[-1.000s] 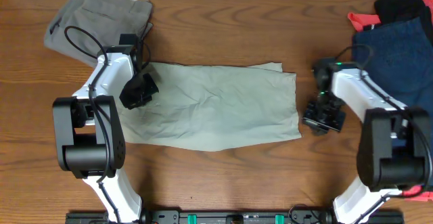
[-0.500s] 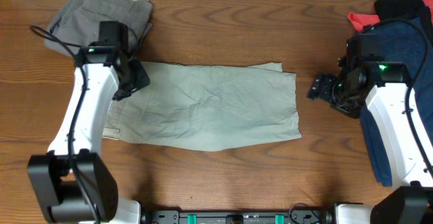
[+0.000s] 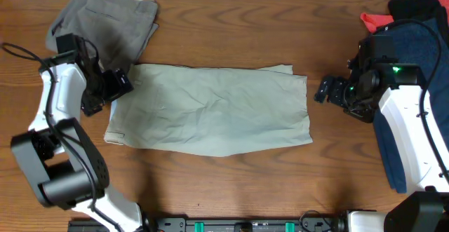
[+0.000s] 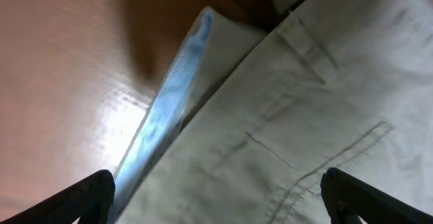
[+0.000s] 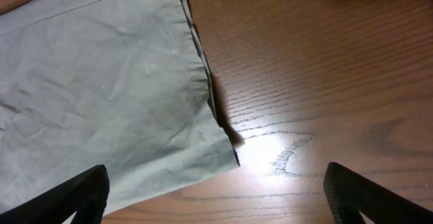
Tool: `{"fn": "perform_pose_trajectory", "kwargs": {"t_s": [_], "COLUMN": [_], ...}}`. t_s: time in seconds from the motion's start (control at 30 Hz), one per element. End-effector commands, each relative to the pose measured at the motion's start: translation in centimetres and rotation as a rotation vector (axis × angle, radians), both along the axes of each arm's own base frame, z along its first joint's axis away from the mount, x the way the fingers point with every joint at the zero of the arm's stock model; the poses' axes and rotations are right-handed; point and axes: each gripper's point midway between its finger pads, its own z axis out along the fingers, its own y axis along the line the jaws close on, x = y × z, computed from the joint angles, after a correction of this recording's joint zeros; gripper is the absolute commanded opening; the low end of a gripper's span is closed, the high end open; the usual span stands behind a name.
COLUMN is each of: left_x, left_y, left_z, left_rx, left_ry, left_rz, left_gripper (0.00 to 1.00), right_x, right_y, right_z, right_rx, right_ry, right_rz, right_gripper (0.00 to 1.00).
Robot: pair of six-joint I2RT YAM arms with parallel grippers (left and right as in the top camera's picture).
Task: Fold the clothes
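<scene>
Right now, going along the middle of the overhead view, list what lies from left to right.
left tool → light khaki shorts → right tool → dark navy shorts. The grey-olive shorts are left out: they lie farther back and span the same stretch as the left tool.

left claw: jaws spread wide, empty | right claw: jaws spread wide, empty

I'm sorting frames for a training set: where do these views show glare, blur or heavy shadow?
Left wrist: soft and slightly blurred, glare on the table beside the khaki shorts, dark shadow along the top. Right wrist: sharp, with a bright glare patch on the wood by the shorts' corner. Overhead: evenly lit, crisp, no strong glare.
</scene>
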Motion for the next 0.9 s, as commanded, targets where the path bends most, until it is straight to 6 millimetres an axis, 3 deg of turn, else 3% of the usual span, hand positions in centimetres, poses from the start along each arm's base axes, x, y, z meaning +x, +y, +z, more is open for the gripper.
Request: {"fn": "perform_pose_trajectory", "kwargs": {"t_s": [0.0, 0.13, 0.3, 0.37, 0.53, 0.73, 0.87], "left_x": [0.2, 0.1, -0.5, -0.4, -0.1, -0.8, -0.8], "left_y": [-0.6, 0.2, 3.4, 3.8, 2.6, 1.0, -1.3], "left_z": [-1.4, -2.7, -3.4, -3.4, -3.7, -5.8, -6.6], "left_rx": [-0.067, -0.071, 0.013, 0.001, -0.075, -0.131, -0.24], "left_ry": [0.001, 0.022, 0.051, 0.035, 0.014, 0.078, 0.072], "left_rz": [-0.086, -0.065, 0.025, 0.042, 0.002, -0.033, -0.119], "left_gripper": [0.98, 0.98, 0.98, 0.98, 0.98, 0.98, 0.98], "right_x": [0.0, -0.5, -0.6, -0.7, -0.5, -0.5, -0.5], "right_y": [0.3, 0.3, 0.3, 0.3, 0.3, 0.3, 0.3], "right_z": [-0.1, -0.2, -0.2, -0.2, -0.2, -0.2, -0.2], "right_rx": [0.001, -0.007, -0.008, -0.01, -0.011, -0.012, -0.011], "right_ry": [-0.001, 0.01, 0.012, 0.014, 0.004, 0.005, 0.007], "right_rz": [0.048, 0.09, 0.102, 0.11, 0.12, 0.12, 0.12], "right_gripper": [0.99, 0.99, 0.99, 0.99, 0.99, 0.99, 0.99]}}
